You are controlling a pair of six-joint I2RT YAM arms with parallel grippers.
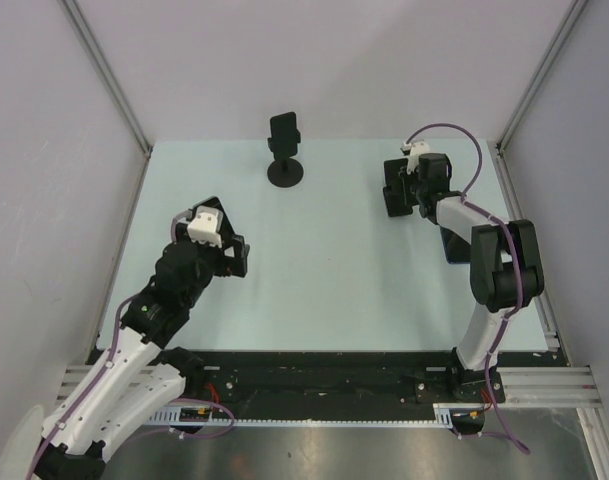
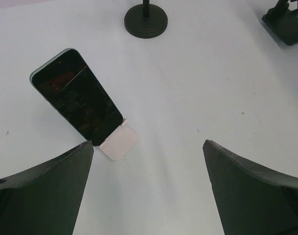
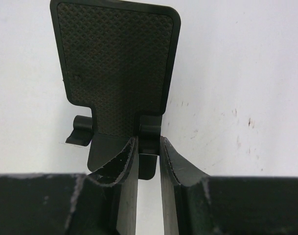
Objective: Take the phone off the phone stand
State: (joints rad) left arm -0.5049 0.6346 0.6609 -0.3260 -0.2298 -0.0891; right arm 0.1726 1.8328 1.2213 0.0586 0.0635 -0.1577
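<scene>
The phone (image 2: 74, 96), dark-screened with a green edge, leans tilted up on a white stand in the left wrist view. The stand's small white foot sits at its near end. My left gripper (image 2: 148, 144) is open and empty high above the table. In the top view the left gripper (image 1: 230, 258) is at the left, and its arm hides the phone. My right gripper (image 3: 149, 142) is shut on a lower tab of the black textured phone stand (image 3: 119, 63). The stand (image 1: 393, 200) holds no phone.
A second black stand with a round base (image 1: 286, 172) stands at the back centre; its base also shows in the left wrist view (image 2: 146, 20). A dark blue flat object (image 1: 452, 246) lies under my right arm. Grey walls close in the table on three sides.
</scene>
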